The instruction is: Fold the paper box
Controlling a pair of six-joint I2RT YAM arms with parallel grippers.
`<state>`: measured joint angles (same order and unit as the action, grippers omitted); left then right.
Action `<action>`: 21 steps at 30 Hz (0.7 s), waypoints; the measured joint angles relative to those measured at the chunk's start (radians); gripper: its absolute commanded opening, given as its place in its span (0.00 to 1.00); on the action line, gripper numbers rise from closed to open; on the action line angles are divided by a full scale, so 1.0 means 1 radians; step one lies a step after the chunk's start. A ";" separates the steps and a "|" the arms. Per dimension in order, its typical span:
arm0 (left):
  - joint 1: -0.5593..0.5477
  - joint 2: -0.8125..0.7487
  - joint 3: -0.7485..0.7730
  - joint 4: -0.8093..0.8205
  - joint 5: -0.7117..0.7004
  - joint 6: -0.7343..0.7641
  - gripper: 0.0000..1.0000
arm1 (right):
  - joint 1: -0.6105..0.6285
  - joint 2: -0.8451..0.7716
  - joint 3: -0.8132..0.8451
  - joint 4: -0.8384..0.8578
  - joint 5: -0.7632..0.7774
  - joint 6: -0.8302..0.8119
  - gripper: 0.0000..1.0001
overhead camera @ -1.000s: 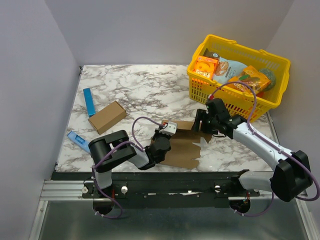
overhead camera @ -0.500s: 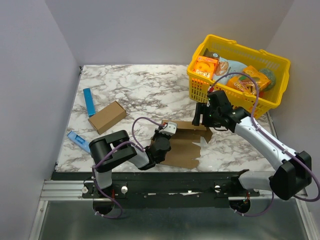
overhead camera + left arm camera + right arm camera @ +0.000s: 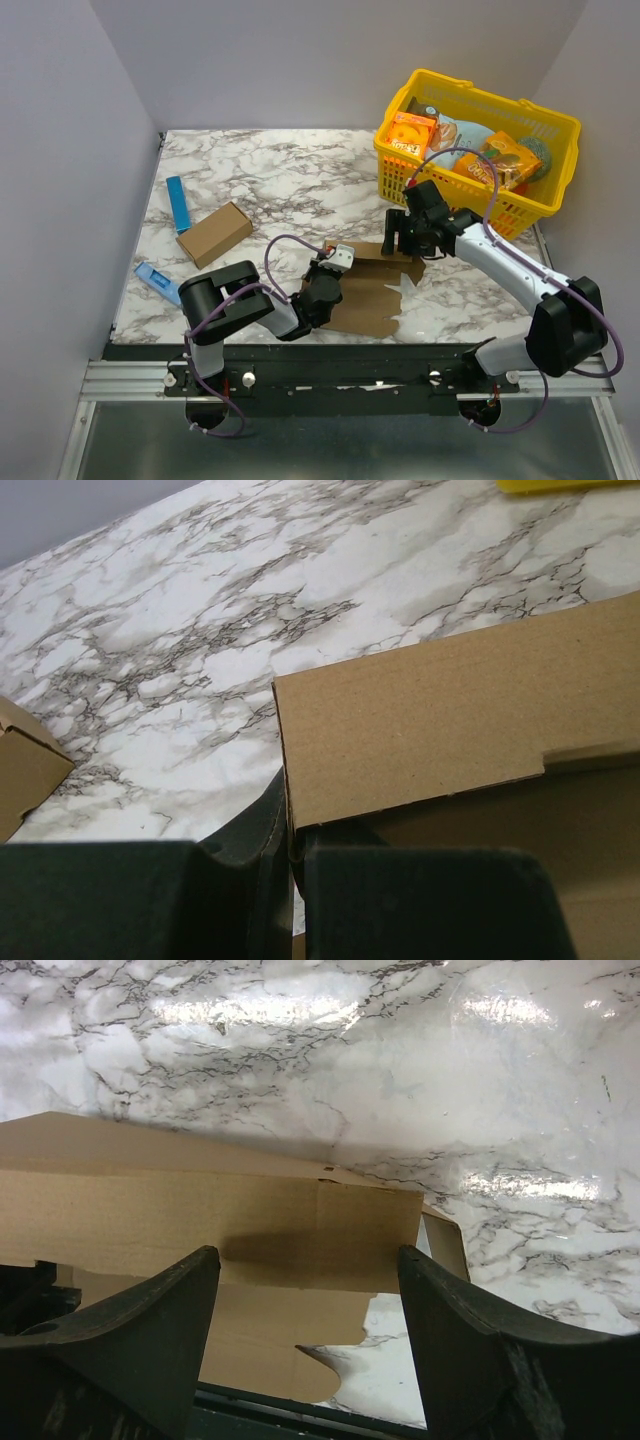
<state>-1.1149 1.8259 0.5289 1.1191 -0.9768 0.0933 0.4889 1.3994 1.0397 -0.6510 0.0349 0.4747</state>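
Centrally, low in the overhead frame, one paper box (image 3: pixel 372 295) is lying as a flat brown sheet on the table (image 3: pixel 290 180), with one flap raised. Two arms are working on it. The left gripper (image 3: pixel 322 283) is pinching the sheet's left edge, its jaws nearly closed on the cardboard. The right gripper (image 3: pixel 404 238) is hovering over the sheet's upper right corner, jaws spread wide and holding nothing. One small brown carton (image 3: pixel 213 233) and two blue items (image 3: pixel 178 203) are sitting at left. One yellow basket (image 3: pixel 480 100), upper right, is carrying one orange box (image 3: pixel 410 135) and two packets (image 3: pixel 508 158). White marble with grey veins is covering the table, and plain pale walls (image 3: pixel 60 150) are enclosing it. Printing on the orange box is too small to read.
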 measured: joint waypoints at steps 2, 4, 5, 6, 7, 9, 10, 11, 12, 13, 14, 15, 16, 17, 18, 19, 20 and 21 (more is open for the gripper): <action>0.000 0.001 0.000 0.000 0.000 0.001 0.00 | 0.000 0.003 0.000 0.005 -0.002 0.001 0.81; 0.000 0.003 0.000 0.000 -0.001 0.001 0.00 | 0.000 0.011 0.000 0.010 -0.003 0.002 0.82; 0.000 0.004 0.000 0.000 -0.001 0.002 0.00 | 0.000 0.018 0.000 0.013 -0.003 0.003 0.83; 0.000 0.004 0.000 0.000 -0.001 0.002 0.00 | 0.000 0.024 0.000 0.018 -0.002 0.003 0.84; 0.000 0.005 0.000 0.000 -0.001 0.003 0.00 | 0.000 0.029 0.000 0.023 -0.002 0.003 0.84; -0.002 0.007 0.000 0.000 -0.003 0.006 0.00 | 0.000 0.038 0.000 0.033 -0.002 0.003 0.85; -0.002 0.008 0.000 0.000 -0.003 0.007 0.00 | 0.000 0.041 0.000 0.037 -0.002 0.003 0.85; -0.003 0.008 0.000 0.000 -0.004 0.008 0.00 | 0.000 0.042 0.000 0.040 -0.002 0.003 0.86; -0.003 0.008 0.000 -0.001 -0.004 0.010 0.00 | 0.000 0.043 0.000 0.043 -0.002 0.003 0.87; -0.004 0.008 0.000 -0.001 -0.005 0.011 0.00 | 0.000 0.043 0.000 0.044 -0.001 0.003 0.87; -0.005 0.008 0.000 -0.001 -0.006 0.012 0.00 | 0.000 0.043 0.000 0.046 0.000 0.003 0.87; -0.005 0.009 0.000 -0.001 -0.007 0.012 0.00 | 0.000 0.043 0.000 0.048 0.003 0.003 0.88; -0.005 0.009 0.000 -0.001 -0.007 0.013 0.00 | 0.000 0.045 0.000 0.050 0.008 0.003 0.88; -0.006 0.010 0.000 -0.001 -0.008 0.013 0.00 | 0.000 0.047 0.000 0.051 0.011 0.002 0.89; -0.006 0.010 0.000 -0.001 -0.008 0.014 0.00 | 0.000 0.048 0.000 0.053 0.014 0.002 0.89; -0.006 0.010 0.000 -0.001 -0.008 0.015 0.00 | 0.000 0.048 0.000 0.055 0.018 0.002 0.89; -0.006 0.010 0.000 -0.001 -0.008 0.015 0.00 | 0.000 0.049 0.000 0.055 0.021 0.001 0.89; -0.006 0.010 0.000 -0.001 -0.008 0.015 0.00 | 0.000 0.050 0.000 0.056 0.022 0.001 0.89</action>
<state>-1.1210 1.8359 0.5289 1.1183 -0.9844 0.1085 0.4889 1.4498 1.0393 -0.5949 0.0566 0.4755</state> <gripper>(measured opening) 0.115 0.886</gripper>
